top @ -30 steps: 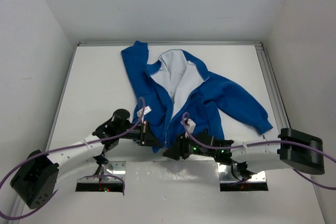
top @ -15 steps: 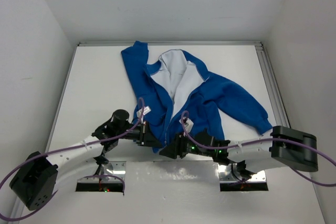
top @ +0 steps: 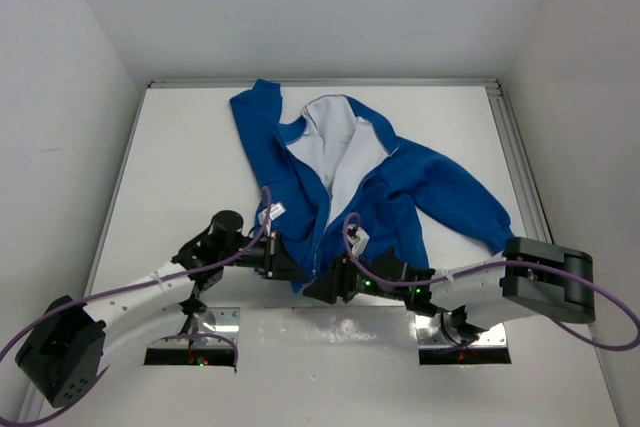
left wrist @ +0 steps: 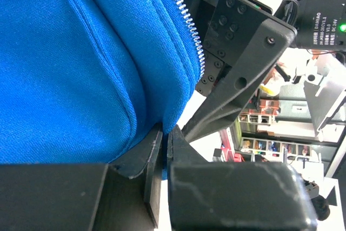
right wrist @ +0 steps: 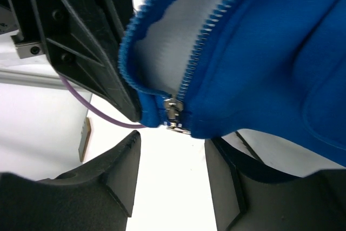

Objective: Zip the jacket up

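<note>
At the near hem: jacket unzipped, slider not yet gripped.
Jacket lay flat on the tabletop, lining showing. Left pincer pinched the hem. Right pincer was spread, with the slider just ahead of its gap. Both arms reached low, wrists nearly meeting. Next, probably: close on the slider and draw it collarward while the left anchors.

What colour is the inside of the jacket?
White; the top view shows it best, the jacket lying open.
</note>
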Controlling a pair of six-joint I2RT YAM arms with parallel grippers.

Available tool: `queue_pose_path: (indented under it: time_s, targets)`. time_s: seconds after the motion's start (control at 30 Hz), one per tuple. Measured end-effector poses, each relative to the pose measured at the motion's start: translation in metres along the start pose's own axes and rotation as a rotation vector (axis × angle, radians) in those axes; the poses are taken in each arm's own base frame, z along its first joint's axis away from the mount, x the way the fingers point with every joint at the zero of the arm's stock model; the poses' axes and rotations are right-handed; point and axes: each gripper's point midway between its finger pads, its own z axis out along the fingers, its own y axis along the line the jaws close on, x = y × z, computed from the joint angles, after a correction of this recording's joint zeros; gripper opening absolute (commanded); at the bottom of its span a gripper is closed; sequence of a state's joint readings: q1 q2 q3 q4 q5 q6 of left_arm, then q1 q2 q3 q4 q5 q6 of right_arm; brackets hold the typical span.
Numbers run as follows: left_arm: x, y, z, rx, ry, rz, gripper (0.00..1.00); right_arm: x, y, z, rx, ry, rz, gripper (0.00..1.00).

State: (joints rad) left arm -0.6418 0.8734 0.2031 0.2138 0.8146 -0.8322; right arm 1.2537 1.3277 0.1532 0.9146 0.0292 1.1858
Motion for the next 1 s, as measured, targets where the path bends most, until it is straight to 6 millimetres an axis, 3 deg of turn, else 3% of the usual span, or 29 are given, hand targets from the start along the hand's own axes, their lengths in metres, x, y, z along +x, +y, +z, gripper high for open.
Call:
queue_pose_path:
  time_s: [0.17,0.57,0.9,1.0]
  targets:
    - [0.001,0.0,0.0,0.001,-0.001,-0.015,0.0,-0.001,-0.004,-0.001,0.009,-0.014,-0.001,0.52]
    - [0.004,0.0,-0.002,0.013,-0.01,-0.027,0.0,-0.009,0.007,-0.001,-0.043,-0.052,-0.033,0.47]
    - [0.005,-0.001,-0.003,0.017,-0.012,-0.038,0.0,-0.007,0.006,-0.004,-0.05,-0.05,-0.035,0.31]
    - [0.006,-0.001,-0.003,0.015,-0.01,-0.042,0.0,-0.003,0.005,-0.006,-0.048,-0.042,-0.033,0.19]
